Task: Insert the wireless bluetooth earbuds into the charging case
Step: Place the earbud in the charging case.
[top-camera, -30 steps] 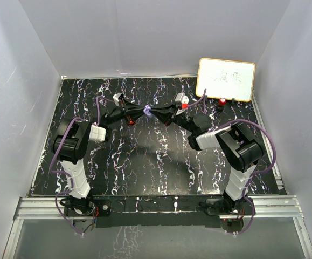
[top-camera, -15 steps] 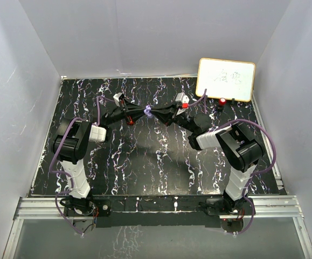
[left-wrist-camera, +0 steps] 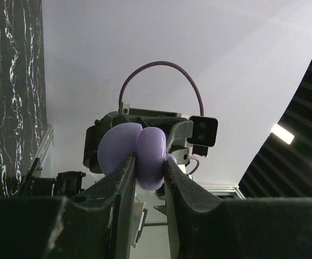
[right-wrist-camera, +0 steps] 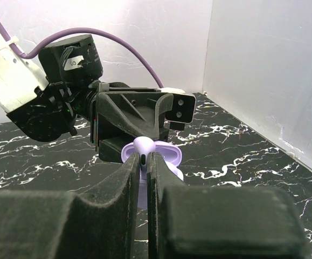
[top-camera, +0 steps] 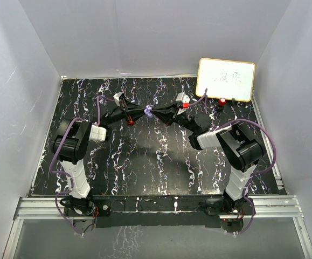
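Observation:
My two grippers meet in mid-air over the far middle of the table. The left gripper (top-camera: 143,112) (left-wrist-camera: 149,164) is shut on the pale purple charging case (left-wrist-camera: 147,154) (top-camera: 148,111), which stands open with its lid (left-wrist-camera: 115,148) swung to the left. The right gripper (top-camera: 157,113) (right-wrist-camera: 143,162) is shut on a pale purple earbud (right-wrist-camera: 144,145), held stem-down between its fingers. The earbud's head sits right at the open case (right-wrist-camera: 169,154), touching or nearly touching its cavity. In the top view the earbud itself is too small to make out.
A white board (top-camera: 226,79) with writing leans at the back right. A small red round thing (top-camera: 222,101) lies in front of it, and another red bit (top-camera: 130,122) shows under the left arm. White walls close in the black marbled table (top-camera: 145,156).

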Available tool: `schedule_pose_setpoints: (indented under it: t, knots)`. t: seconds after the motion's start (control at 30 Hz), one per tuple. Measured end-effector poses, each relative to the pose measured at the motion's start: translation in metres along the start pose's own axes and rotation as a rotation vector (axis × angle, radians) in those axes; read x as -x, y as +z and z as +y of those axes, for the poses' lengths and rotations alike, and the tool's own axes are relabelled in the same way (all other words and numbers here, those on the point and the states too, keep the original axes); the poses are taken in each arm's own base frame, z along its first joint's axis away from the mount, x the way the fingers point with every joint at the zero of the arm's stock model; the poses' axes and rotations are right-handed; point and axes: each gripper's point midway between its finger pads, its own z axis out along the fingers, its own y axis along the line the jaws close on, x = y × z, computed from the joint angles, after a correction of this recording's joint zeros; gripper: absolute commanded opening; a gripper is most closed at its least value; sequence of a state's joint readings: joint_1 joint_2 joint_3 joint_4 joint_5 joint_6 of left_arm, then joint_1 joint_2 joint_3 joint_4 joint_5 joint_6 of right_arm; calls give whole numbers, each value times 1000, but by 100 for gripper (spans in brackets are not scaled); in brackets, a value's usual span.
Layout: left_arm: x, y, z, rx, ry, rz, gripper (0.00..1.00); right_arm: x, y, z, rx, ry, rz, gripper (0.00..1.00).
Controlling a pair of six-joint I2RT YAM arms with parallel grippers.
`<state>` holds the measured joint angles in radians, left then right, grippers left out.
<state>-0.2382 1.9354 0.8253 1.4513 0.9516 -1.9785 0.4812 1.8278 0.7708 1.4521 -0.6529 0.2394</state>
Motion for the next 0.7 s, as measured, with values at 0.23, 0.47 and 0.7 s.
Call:
schedule_pose_setpoints:
  t: [0.23,0.47,0.7]
  knots:
    - [0,1,-2,-4,5,0,0,0,0,0,1,3,1,0]
    - [0,1,-2,-4,5,1,0,-1,-1,1,1,3,2,0]
    - [0,2,-2,-4,6,2,0,-2,-3,2,0,-4,7,0]
